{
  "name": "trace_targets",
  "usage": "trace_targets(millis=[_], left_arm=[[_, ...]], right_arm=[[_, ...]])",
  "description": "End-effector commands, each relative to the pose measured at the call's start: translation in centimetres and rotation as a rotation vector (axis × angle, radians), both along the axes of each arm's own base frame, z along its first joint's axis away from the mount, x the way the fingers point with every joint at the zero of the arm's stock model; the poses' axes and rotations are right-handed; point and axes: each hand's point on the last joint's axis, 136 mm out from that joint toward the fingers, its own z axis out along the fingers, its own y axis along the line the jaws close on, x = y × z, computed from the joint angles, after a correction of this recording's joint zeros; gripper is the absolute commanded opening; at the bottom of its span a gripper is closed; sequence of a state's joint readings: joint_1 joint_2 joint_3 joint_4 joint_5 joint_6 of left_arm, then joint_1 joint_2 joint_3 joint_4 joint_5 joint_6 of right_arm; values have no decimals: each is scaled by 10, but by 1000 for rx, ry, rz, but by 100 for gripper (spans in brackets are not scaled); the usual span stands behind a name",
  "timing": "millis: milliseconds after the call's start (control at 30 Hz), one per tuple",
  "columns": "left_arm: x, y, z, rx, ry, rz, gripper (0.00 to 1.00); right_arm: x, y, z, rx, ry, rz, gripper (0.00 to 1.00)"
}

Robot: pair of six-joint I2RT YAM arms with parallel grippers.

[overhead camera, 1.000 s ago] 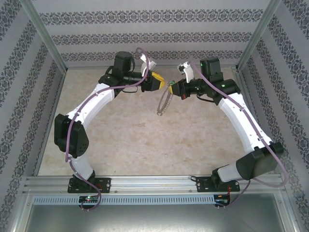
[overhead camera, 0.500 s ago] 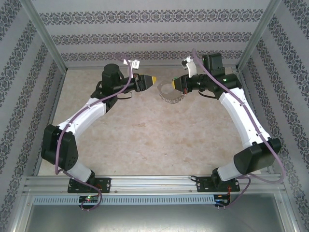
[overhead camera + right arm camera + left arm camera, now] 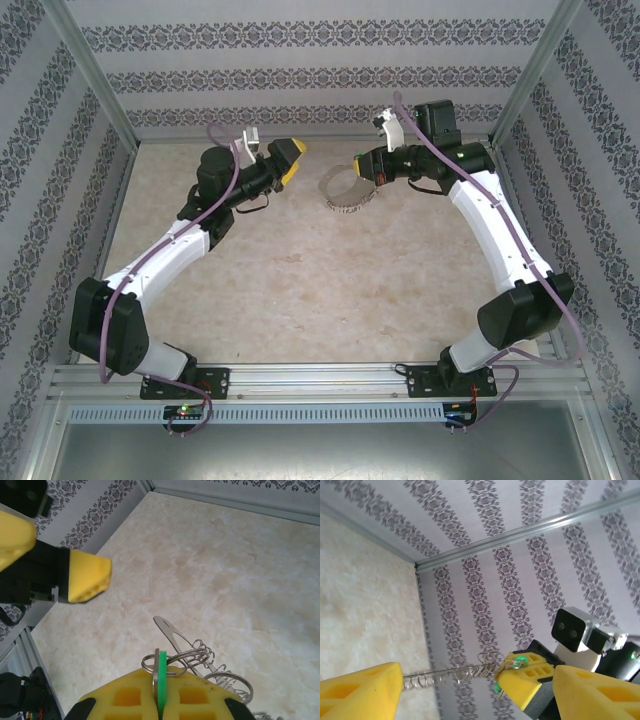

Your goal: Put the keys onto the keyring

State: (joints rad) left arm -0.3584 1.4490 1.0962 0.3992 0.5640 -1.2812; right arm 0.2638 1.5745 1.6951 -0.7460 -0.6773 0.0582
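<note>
My right gripper (image 3: 159, 672) is shut on the key (image 3: 162, 680), whose green head stands edge-on between the yellow pads. The keyring (image 3: 190, 654), a bunch of thin silvery loops with a flat metal strip, hangs at that same grip, above the table. From above, the keyring (image 3: 345, 207) droops left of the right gripper (image 3: 362, 172). My left gripper (image 3: 288, 160) is open and holds nothing, a short way left of the ring. In the left wrist view the left gripper (image 3: 477, 690) faces the keyring (image 3: 450, 674) edge-on, with the green key (image 3: 520, 660) at the right gripper's pad.
The marble-patterned table top (image 3: 300, 270) lies below both arms. Patterned walls with metal posts (image 3: 95, 80) enclose the back and sides. The metal rail (image 3: 320, 378) carrying both arm bases runs along the near edge.
My left gripper has drawn back to the left, away from the ring. The right gripper has shifted toward the back wall, and the ring has swung from hanging downward to lying more level.
</note>
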Motion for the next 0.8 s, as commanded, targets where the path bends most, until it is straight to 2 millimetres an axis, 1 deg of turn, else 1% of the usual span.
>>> trace_targets(millis=[0,100,200,267,333,567,700,767], left_arm=[[2,-6,1,-201,159,4,80],[0,-19,-3,-262,221,-12,82],[-2,-34,3,-312,249,-47,82],[-4,-42,2,-335,277,-58,82],[-5,-46,-3,-345,304,-53,82],[-5,-51,-17,-330,351,-33,82],[-9,-50,-19,-309,360,-28,82],[-15,-46,-19,-275,358,-16,82]], right_arm=[[2,2,16,30,-26,6,0],[2,4,16,34,-26,14,0],[3,6,15,36,-27,23,0],[3,8,16,39,-28,29,0],[3,10,16,42,-28,34,0],[3,13,18,48,-35,49,0],[2,13,18,47,-37,51,0],[2,13,19,47,-40,52,0]])
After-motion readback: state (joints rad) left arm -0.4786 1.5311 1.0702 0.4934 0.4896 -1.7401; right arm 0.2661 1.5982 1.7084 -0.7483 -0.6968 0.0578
